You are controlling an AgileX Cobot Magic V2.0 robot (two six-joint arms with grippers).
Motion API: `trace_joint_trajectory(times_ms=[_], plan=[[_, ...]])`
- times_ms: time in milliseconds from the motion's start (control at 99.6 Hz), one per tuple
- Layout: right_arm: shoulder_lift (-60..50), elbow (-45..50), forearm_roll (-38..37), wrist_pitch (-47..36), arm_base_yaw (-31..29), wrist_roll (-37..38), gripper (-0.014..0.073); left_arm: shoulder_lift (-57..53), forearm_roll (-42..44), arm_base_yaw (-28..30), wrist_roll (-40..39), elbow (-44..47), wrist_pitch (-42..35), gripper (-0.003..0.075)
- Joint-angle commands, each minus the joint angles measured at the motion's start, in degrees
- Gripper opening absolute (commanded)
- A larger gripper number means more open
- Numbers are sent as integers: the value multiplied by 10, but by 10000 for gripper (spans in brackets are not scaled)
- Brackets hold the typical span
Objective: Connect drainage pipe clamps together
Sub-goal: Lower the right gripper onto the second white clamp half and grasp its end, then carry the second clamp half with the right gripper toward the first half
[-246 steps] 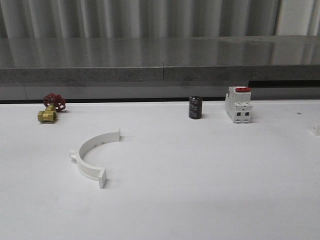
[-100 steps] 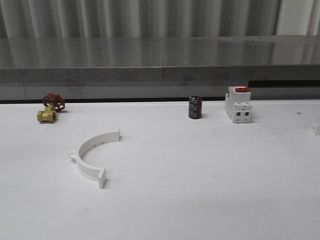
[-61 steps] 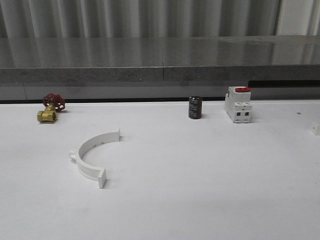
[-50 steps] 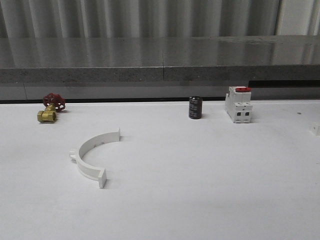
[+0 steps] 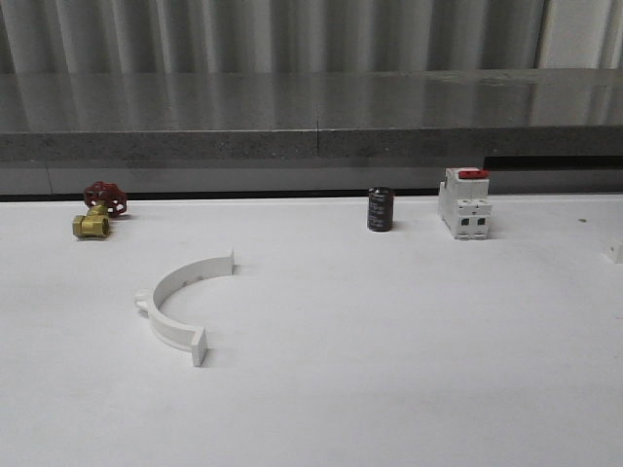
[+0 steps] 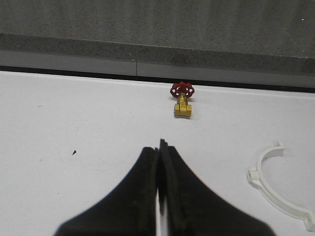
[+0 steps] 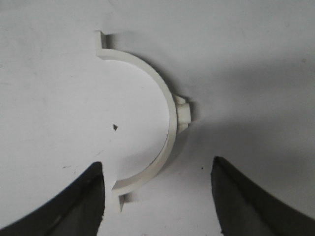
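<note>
One white half-ring drainage pipe clamp (image 5: 183, 298) lies flat on the white table left of centre, its open side facing right; it also appears at the edge of the left wrist view (image 6: 273, 186). My left gripper (image 6: 160, 146) is shut with nothing between its fingers, hovering over bare table short of the brass valve and left of that clamp. A second clamp half (image 7: 169, 105) lies on the table under my right gripper (image 7: 157, 163), which is open, its dark fingers (image 7: 88, 196) standing either side of the clamp's lower end without touching it.
A brass valve with a red handwheel (image 5: 98, 208) sits at the back left. A black cylinder (image 5: 380, 209) and a white breaker with a red switch (image 5: 464, 202) stand at the back. A small white piece (image 5: 616, 251) shows at the right edge. A grey ledge (image 5: 311, 144) bounds the table's far side.
</note>
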Motion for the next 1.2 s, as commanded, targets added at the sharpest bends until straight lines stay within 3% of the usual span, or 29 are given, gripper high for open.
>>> trace_joint_trajectory(times_ms=[0, 813, 934, 1064, 1195], plan=[[8, -19, 1, -38, -6, -14, 477, 2, 5, 2, 0, -16, -40, -21], [127, -20, 1, -124, -7, -51, 475, 2, 5, 2, 0, -16, -40, -21], [127, -20, 1, -124, -7, -51, 372, 2, 5, 2, 0, -16, -40, -20], [127, -20, 1, -124, -7, -51, 163, 2, 5, 2, 0, -16, -40, -20], [127, -20, 1, -121, -7, -51, 66, 2, 5, 2, 0, -16, -39, -20]])
